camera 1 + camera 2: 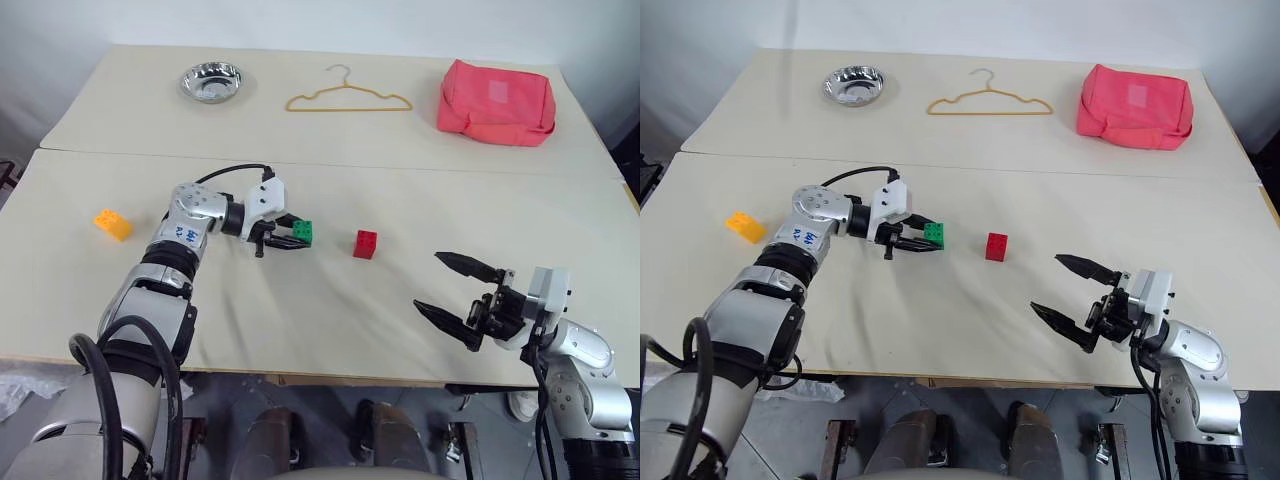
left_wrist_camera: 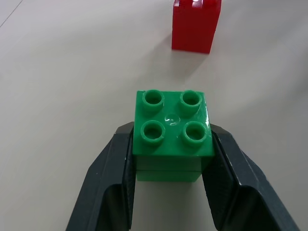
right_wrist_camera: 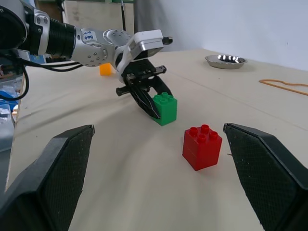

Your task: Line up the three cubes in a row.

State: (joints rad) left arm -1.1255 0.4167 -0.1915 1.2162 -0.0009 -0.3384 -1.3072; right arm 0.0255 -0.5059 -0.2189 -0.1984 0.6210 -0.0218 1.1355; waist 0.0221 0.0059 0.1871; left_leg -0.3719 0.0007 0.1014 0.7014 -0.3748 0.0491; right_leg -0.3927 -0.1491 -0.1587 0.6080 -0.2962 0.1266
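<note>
The left gripper (image 1: 292, 237) has its jaws clenched on the green cube (image 2: 172, 134), studs up, low over the bench (image 1: 300, 300). Just beyond those jaws sits the red cube (image 1: 365, 244); the orange-yellow cube (image 1: 113, 223) lies well behind them. The right gripper (image 1: 452, 290) hangs released (nothing between its jaws). The steel bowl (image 1: 211, 81) looks empty.

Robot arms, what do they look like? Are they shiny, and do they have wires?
Yes! Both arms are shiny silver metal with black joints. Each ends in a white wrist block and a gripper of two pointed black fingers: the left gripper, the right gripper. Black cables loop along the arms, and the left arm has a small white sticker with blue writing.
</note>
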